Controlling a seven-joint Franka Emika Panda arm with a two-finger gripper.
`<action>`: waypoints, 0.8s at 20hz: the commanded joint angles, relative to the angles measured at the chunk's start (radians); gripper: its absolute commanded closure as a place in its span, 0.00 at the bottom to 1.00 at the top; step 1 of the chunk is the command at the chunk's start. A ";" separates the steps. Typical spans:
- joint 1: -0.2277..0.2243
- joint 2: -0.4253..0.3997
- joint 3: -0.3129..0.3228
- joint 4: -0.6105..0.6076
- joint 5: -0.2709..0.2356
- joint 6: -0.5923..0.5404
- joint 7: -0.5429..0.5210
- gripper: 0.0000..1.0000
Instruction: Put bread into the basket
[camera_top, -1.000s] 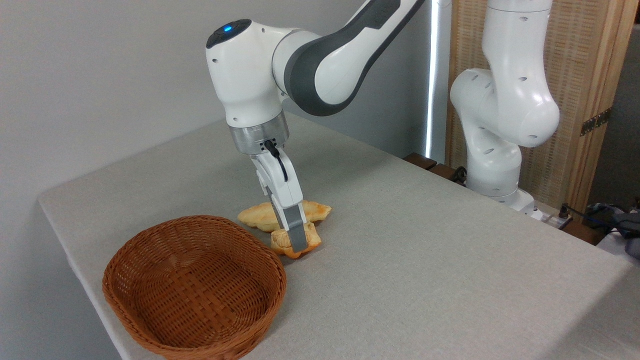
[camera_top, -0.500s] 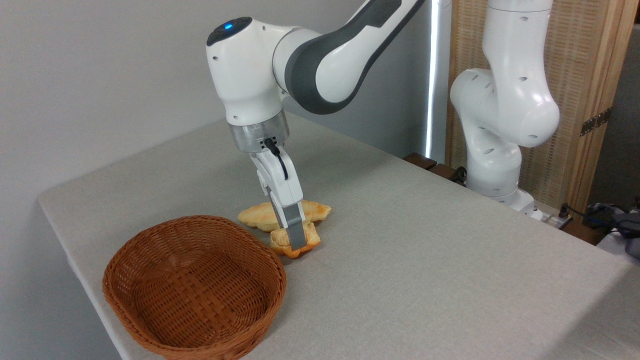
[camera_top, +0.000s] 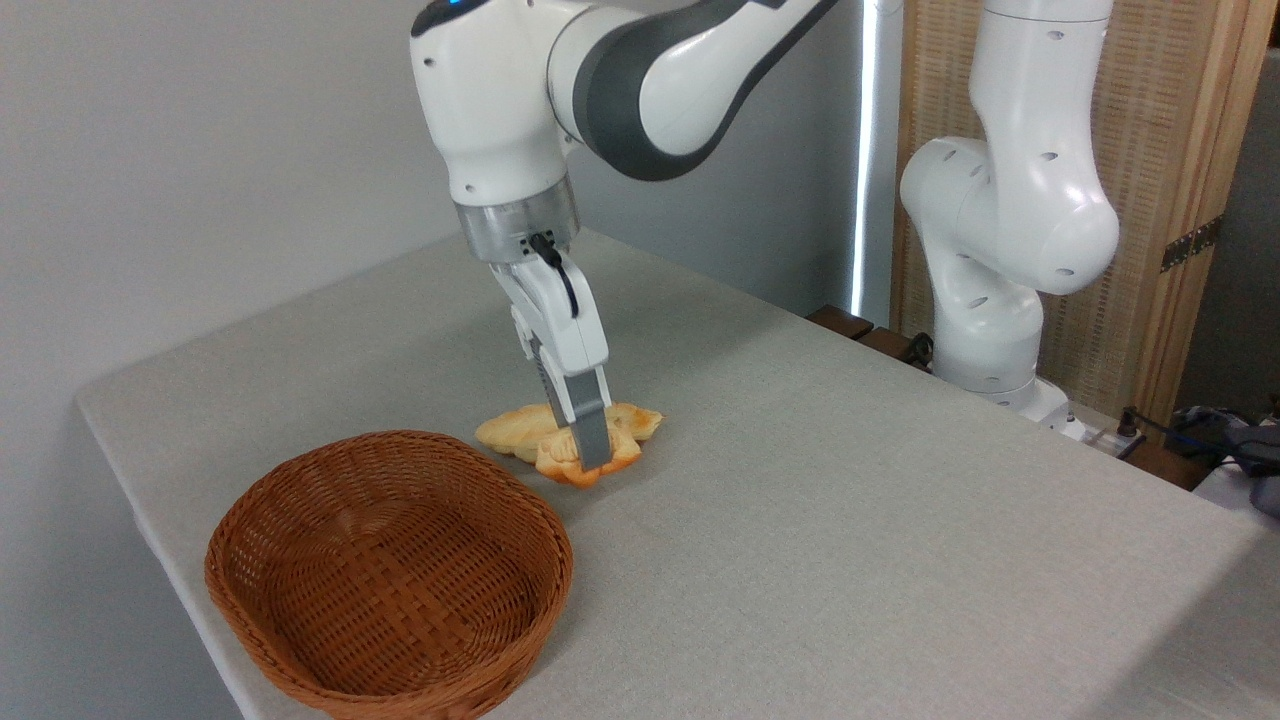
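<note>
Fingers (camera_top: 590, 450) clamp the bread (camera_top: 562, 462) — lifted clear of the table (camera_top: 850, 520).

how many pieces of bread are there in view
2: the small round bun is gripped in the gripper, lifted just off the table; the flat leaf-shaped pastry lies on the table behind it. The basket holds none.

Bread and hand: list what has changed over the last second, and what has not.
The hand has risen, carrying the bread up with it, clear of the table; it is now shut on the bun. The flat pastry and the basket have not moved, and the basket remains empty.
</note>
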 joint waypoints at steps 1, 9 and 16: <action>-0.006 -0.006 0.008 0.069 -0.058 -0.028 -0.010 0.44; 0.006 0.008 0.011 0.123 -0.124 0.121 -0.015 0.44; 0.008 0.071 0.053 0.123 -0.124 0.300 -0.011 0.43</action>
